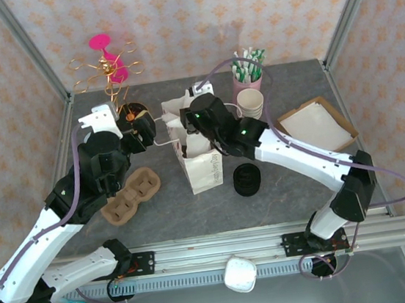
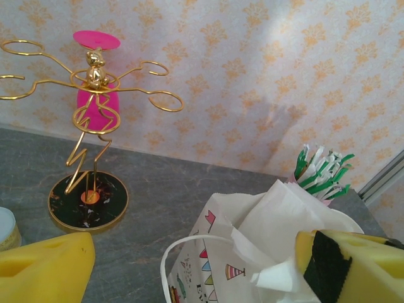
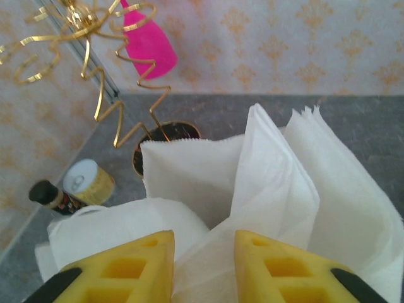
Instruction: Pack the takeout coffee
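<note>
"Right gripper (image 3: 204,252) doing what?"

"Nearest first: the cup tray (image 1: 130,197) toward the left edge of the table (image 1: 296,188) lies empty. Mid-table, that gripper's fingers sit nearly together, pinching tissue paper (image 3: 278,177) in the mouth of the bag (image 1: 205,172). The left gripper (image 2: 196,268) gapes wide just beside the bag, holding nothing."

"And the coffee?"

"Hidden, probably already bagged beneath the tissue paper. Only tucking looks left."
</note>
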